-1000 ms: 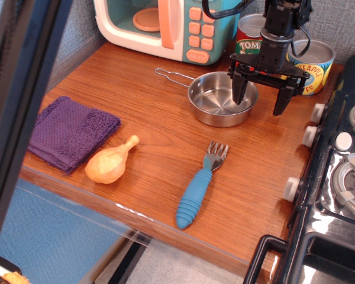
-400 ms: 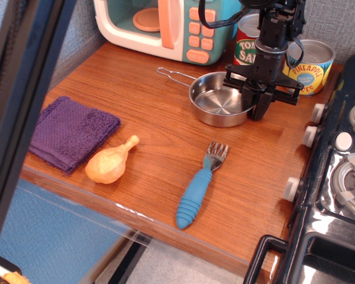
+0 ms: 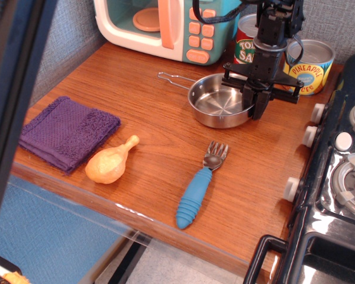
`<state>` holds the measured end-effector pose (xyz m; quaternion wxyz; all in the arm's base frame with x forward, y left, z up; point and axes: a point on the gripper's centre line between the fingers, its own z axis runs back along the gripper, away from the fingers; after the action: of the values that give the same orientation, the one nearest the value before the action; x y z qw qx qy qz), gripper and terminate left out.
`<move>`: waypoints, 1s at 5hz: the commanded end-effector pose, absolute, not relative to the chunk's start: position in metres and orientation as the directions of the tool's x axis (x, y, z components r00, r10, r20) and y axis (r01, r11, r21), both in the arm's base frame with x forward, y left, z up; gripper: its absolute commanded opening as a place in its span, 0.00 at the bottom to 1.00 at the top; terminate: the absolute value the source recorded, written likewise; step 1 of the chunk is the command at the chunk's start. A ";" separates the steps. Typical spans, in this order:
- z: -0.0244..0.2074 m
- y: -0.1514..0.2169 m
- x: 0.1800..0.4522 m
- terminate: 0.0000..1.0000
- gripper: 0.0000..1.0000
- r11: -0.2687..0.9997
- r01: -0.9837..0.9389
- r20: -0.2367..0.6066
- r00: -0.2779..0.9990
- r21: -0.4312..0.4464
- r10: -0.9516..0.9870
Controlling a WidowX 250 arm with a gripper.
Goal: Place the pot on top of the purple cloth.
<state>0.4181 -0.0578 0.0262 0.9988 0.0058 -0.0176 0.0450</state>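
Observation:
The pot point(image 3: 216, 106), a small shiny steel pan with a thin wire handle pointing left, sits on the wooden counter at the back middle. My black gripper point(image 3: 255, 107) comes down from above at the pot's right rim, its fingers closed together on that rim. The purple cloth point(image 3: 68, 131), a folded dark purple towel, lies flat at the counter's left front, far from the pot.
A toy chicken drumstick point(image 3: 110, 161) lies just right of the cloth. A blue-handled fork point(image 3: 199, 189) lies at the front middle. A toy microwave point(image 3: 165, 23) and two tin cans point(image 3: 310, 65) stand at the back. A black stove point(image 3: 337, 171) fills the right side.
My gripper was open astride the pot's right rim a second ago; its fingers have closed on the rim. The pot has shifted slightly.

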 end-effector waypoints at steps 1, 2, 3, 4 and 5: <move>0.129 -0.042 0.395 0.00 0.00 0.996 -0.062 0.229 0.970 -0.070 0.076; 0.130 -0.011 0.362 0.00 0.00 0.998 -0.024 0.207 0.978 -0.053 0.035; 0.111 0.030 0.327 0.00 0.00 1.000 0.028 0.151 0.988 0.008 -0.029; 0.088 0.065 0.306 0.00 0.00 0.994 0.082 0.085 0.992 0.072 -0.088; 0.075 0.087 0.299 0.00 0.00 0.991 0.104 0.042 0.993 0.087 -0.108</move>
<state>0.2945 0.0829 0.0604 0.9979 0.0373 -0.0064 -0.0526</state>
